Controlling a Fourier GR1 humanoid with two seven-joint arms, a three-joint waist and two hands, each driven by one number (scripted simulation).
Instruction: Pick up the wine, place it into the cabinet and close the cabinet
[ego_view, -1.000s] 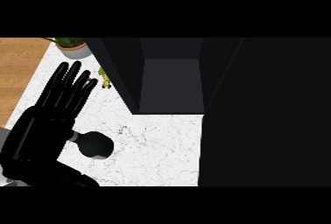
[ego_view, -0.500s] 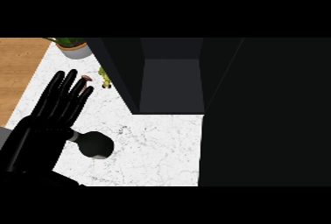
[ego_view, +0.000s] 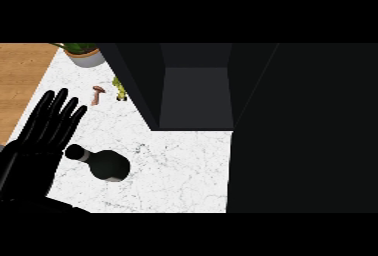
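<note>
Black wine bottle (ego_view: 105, 163) upright on white marble counter (ego_view: 177, 175), beside flat, spread-fingered left hand (ego_view: 46, 131).

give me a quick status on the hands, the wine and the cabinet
Left hand open, fingers straight, beside the wine bottle, not holding it. Right hand out of view. Bottle on the marble counter. Cabinet open, path looks unobstructed.

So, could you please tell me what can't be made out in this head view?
- Right hand: not in view; the right side is dark cabinet door.
- Left hand: its forearm is cut off by the left edge.
- Cabinet: the inside is too dark to tell what it holds.
- Potted plant: cut off at the top.
- Two small items: too small to name.
- Wine bottle: no label can be made out from above.
</note>
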